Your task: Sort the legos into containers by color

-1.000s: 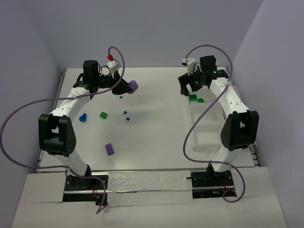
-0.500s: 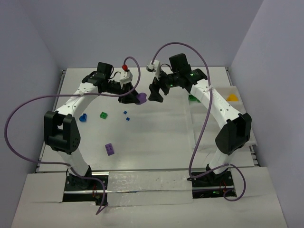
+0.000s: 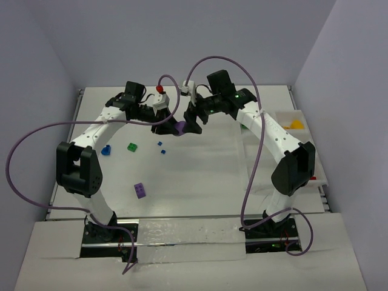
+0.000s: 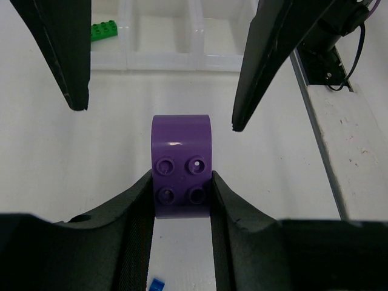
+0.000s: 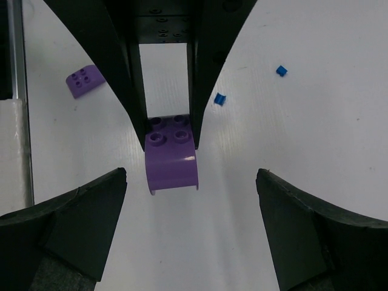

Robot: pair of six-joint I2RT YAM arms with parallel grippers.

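My left gripper (image 3: 176, 127) is shut on a purple curved brick (image 3: 180, 126) and holds it above the table's far middle. In the left wrist view the brick (image 4: 180, 167) sits between my fingertips. My right gripper (image 3: 193, 123) is open and faces the left one; its fingers (image 4: 267, 66) stand either side of the brick without touching it. In the right wrist view the brick (image 5: 171, 160) hangs from the left gripper (image 5: 170, 142), between my open right gripper's (image 5: 191, 176) fingertips. The white tray (image 3: 285, 114) stands at the right, holding a yellow brick (image 3: 295, 124).
On the table lie a green brick (image 3: 132, 147), a blue brick (image 3: 106, 150), two tiny blue pieces (image 3: 162, 147) and a second purple brick (image 3: 140, 190). A green brick (image 4: 104, 29) lies in a tray compartment. Purple cables arc above both arms.
My right arm swung left from the tray to face the left gripper. My left gripper moved a little with the purple brick, and the open right fingers came to either side of it.
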